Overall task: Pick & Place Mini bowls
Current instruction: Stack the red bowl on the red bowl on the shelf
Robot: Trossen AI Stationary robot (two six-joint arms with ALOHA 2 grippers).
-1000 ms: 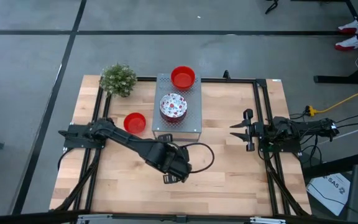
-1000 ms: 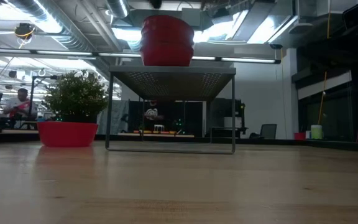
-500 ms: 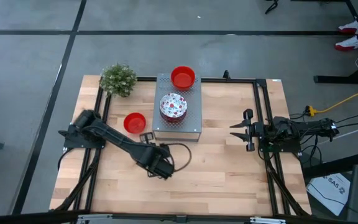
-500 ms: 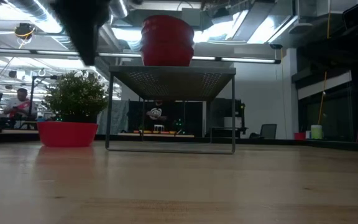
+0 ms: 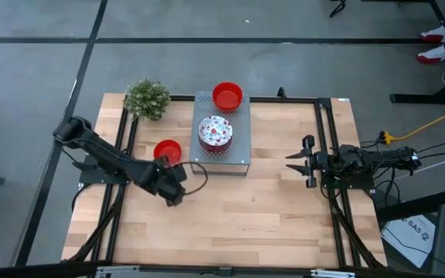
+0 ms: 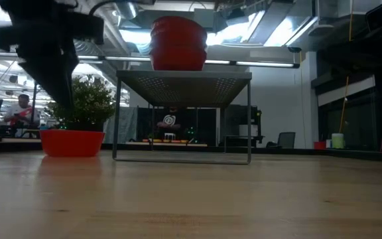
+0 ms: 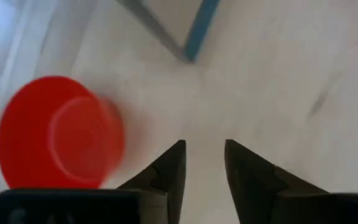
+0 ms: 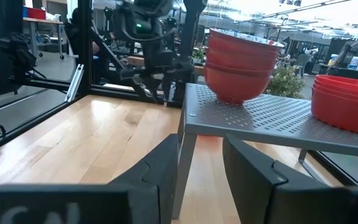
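a pale wooden table (image 5: pixel 284 208) fills mid-frame on grey floor; both the left gripper (image 5: pixel 174 188) and right gripper (image 5: pixel 306 161) stand narrowly parted, empty.

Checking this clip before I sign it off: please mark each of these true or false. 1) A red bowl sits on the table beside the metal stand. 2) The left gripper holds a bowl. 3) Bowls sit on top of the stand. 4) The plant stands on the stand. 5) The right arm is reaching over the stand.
1) True: a single red bowl rests on the table beside the grey perforated stand.
2) False: the left gripper holds nothing; its fingers are apart over bare wood near that bowl.
3) True: a speckled stack and a red stack sit there.
4) False: the plant stands at the table's far left corner.
5) False: the right gripper waits at the table's right side.
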